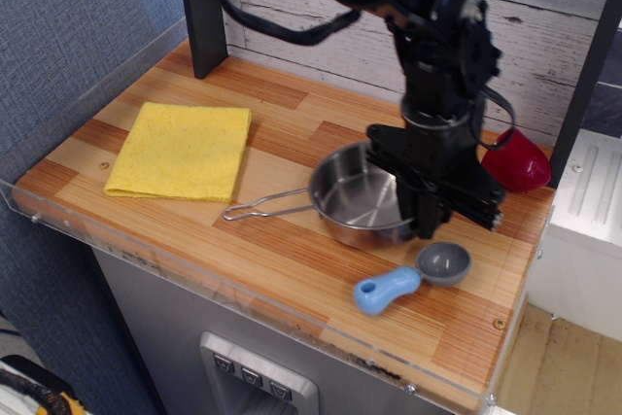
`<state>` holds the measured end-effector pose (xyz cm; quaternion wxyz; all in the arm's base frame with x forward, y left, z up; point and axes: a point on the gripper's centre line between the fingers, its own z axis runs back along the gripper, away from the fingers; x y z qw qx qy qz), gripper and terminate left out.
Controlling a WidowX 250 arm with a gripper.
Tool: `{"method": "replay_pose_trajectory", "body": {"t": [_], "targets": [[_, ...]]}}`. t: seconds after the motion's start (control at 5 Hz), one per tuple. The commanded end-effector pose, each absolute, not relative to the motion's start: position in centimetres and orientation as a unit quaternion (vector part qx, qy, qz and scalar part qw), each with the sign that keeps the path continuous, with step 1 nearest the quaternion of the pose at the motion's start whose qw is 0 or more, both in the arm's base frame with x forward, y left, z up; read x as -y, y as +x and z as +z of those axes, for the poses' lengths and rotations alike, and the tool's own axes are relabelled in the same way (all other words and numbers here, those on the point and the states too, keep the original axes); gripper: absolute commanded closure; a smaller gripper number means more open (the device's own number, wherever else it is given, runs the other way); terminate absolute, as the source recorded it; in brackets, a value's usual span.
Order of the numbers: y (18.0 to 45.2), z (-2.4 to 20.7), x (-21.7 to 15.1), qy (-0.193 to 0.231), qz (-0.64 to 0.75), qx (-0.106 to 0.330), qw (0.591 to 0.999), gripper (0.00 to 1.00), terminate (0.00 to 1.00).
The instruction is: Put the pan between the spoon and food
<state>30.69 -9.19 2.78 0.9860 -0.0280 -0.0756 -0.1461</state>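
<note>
The steel pan (355,203) stands on the wooden counter, its wire handle (267,209) pointing left. My gripper (425,219) comes down on the pan's right rim and is shut on it. The spoon (413,276) lies just in front of and to the right of the pan, grey bowl to the right, light-blue handle toward the front edge. The dark-red food (515,162) sits at the back right, partly behind my arm. The pan is to the left of the line from spoon to food.
A folded yellow cloth (180,150) lies on the left of the counter (292,269). A black post (202,7) stands at the back left. A clear plastic lip (243,303) runs along the front edge. A white unit (593,201) stands to the right.
</note>
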Motion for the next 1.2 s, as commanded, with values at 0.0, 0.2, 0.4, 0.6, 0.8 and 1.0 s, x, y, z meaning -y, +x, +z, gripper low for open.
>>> {"method": "replay_pose_trajectory", "body": {"t": [0.0, 0.2, 0.4, 0.6, 0.8, 1.0], "targets": [[30.3, 3.1, 10.5, -0.03, -0.161, 0.088, 0.983, 1.0, 0.0], [30.1, 3.0, 10.0, -0.041, -0.149, 0.084, 0.984, 1.0, 0.0], [30.0, 3.5, 9.6, -0.047, -0.134, 0.077, 0.987, 0.0, 0.0], [30.0, 4.5, 9.4, -0.049, -0.134, 0.086, 0.986, 0.0, 0.0], [30.1, 6.4, 9.0, -0.065, -0.13, 0.108, 0.983, 0.0, 0.0], [29.9, 10.1, 8.2, -0.066, -0.113, 0.151, 0.98, 0.0, 0.0]]}}
